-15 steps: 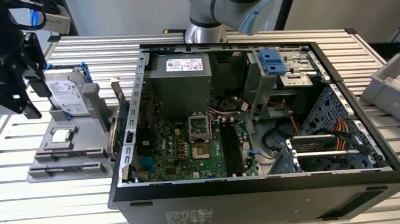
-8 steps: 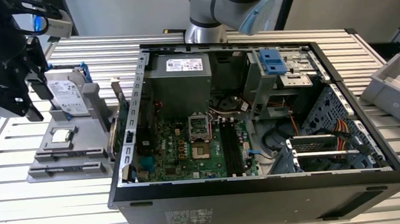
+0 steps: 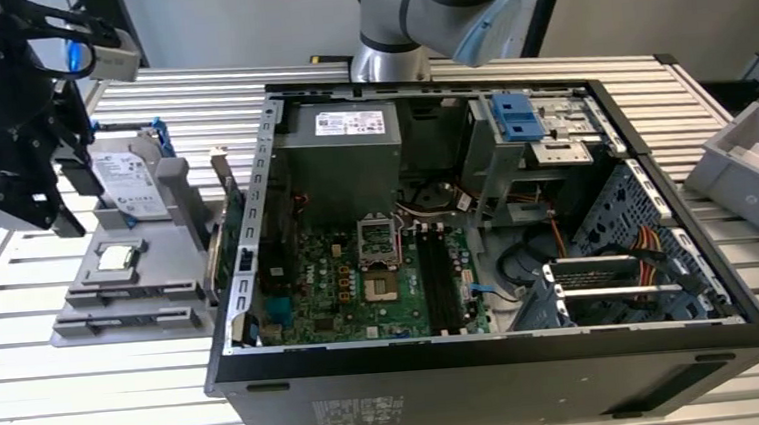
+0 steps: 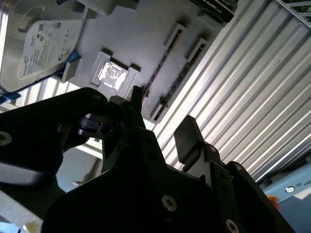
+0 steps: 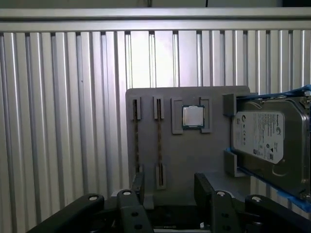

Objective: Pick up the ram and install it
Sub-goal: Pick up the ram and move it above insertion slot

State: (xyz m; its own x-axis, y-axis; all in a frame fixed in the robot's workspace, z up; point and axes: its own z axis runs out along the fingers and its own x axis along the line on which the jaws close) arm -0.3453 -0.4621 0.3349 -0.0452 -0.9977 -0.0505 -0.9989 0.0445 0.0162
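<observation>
Two thin dark strips, the ram (image 5: 159, 141) (image 4: 167, 65), stand on edge in the two narrow slots of a grey holder plate (image 5: 187, 160) (image 3: 107, 327). I see only their top edges. My black gripper (image 5: 170, 194) (image 4: 163, 121) (image 3: 66, 209) hangs above the holder, nearer its slot end, apart from the sticks. Its fingers (image 5: 204, 187) are spread, and the holder and table show through the gap. The black memory slots (image 3: 438, 279) lie on the green motherboard inside the open computer case (image 3: 250, 367), at the exterior view's right of the holder.
A silver hard drive (image 5: 265, 138) (image 3: 130, 185) in a blue-tabbed frame and a small square processor (image 5: 193, 117) (image 3: 117, 257) share the holder. A green card (image 3: 231, 218) stands against the case wall. A grey bin (image 3: 752, 171) sits far right on the ribbed metal table (image 5: 63, 121).
</observation>
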